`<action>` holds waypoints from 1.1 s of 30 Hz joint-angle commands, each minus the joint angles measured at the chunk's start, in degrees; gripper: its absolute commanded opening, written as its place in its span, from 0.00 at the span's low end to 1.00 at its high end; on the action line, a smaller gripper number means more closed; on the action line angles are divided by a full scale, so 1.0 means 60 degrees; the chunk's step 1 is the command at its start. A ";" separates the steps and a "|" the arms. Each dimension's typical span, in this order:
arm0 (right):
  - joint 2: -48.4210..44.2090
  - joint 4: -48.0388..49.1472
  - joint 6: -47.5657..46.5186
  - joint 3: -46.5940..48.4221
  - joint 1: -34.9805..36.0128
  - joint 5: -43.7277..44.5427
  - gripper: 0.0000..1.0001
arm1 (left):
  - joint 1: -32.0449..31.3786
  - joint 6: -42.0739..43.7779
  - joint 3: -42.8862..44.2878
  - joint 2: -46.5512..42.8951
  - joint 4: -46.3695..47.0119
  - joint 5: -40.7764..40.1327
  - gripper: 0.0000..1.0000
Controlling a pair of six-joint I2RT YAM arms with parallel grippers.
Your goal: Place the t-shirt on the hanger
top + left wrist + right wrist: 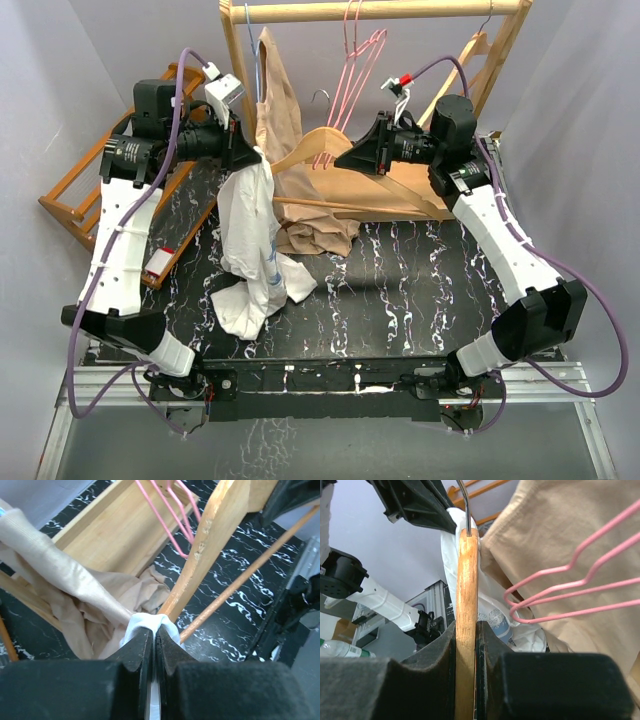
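Overhead view. A black, white-veined table [420,290] fills the field, and pale walls [50,70] close it in at 9 and 3 o'clock. A wooden garment rack [380,11] spans 12 o'clock. A beige garment [283,115] hangs from its rail and pools on the table below. A second wooden frame [72,205] leans at 10 o'clock, beside the left arm. The t-shirt [250,240] hangs at 11 o'clock from the left gripper [250,152], its lower part crumpled on the table toward 7 o'clock. In the left wrist view the jaws are pressed together on a bunched white fold. The right gripper [345,158], at 1 o'clock, is clamped on a light-wood hanger [320,145], whose left end reaches the gripped fold. The pink wire hangers [352,85] hang from the rail at 12 o'clock, beyond and between the two grippers, and neither gripper holds them. Bare marbled surface runs from the centre to 5 o'clock. The arm bases sit along the near edge at 6 o'clock. A small red-and-white object [160,264] lies at the 8 o'clock edge.
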 commanded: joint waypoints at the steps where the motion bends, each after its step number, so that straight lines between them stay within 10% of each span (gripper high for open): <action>1: 0.0011 -0.0476 -0.0189 0.0555 0.0045 0.0396 0.08 | -0.0005 0.0051 0.0384 0.0129 0.0624 -0.0782 0.00; 13: -0.0310 -0.0467 -0.0861 0.0412 0.0052 0.0381 0.08 | -0.0002 -0.0761 -0.0812 0.0164 0.2046 0.0002 0.00; 33: -0.0919 -0.0655 0.0293 0.1355 0.0032 0.0408 0.08 | -0.0004 -0.1187 0.1970 0.0414 0.1313 0.1792 0.00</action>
